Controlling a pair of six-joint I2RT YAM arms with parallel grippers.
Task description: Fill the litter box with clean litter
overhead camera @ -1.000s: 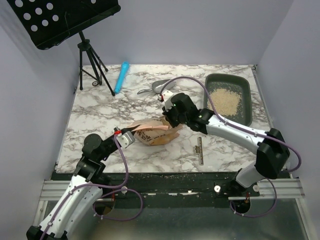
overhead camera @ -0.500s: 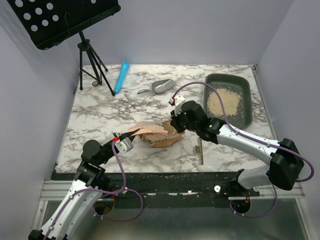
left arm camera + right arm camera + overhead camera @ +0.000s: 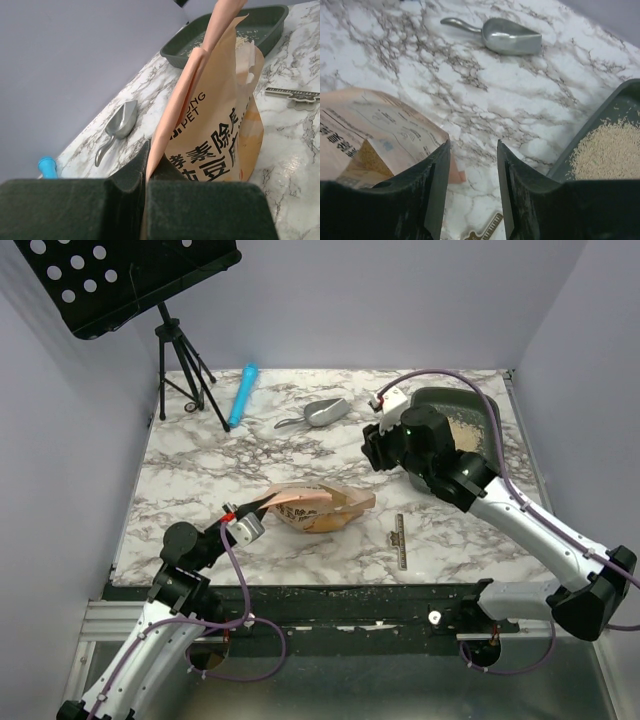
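Observation:
The dark grey-green litter box (image 3: 478,400) sits at the back right, with a pale pile of clean litter (image 3: 468,436) in it; the right arm covers part of it. It also shows in the wrist views as litter box (image 3: 262,22) and litter (image 3: 607,152). An orange printed bag (image 3: 318,508) lies mid-table. My left gripper (image 3: 241,517) is shut on the bag's left edge, which stands pinched between the pads (image 3: 127,172). My right gripper (image 3: 473,143) is open and holds nothing. It hangs above the marble between the bag (image 3: 375,130) and the box.
A silver scoop (image 3: 320,414) lies at the back centre. A blue tube (image 3: 243,394) and a tripod stand (image 3: 186,380) are at the back left. A small ruler-like strip (image 3: 401,542) lies right of the bag.
My right gripper has let go of the bag, opened, and moved up and back towards the litter box. The bag has sagged flatter. The left gripper still holds its edge.

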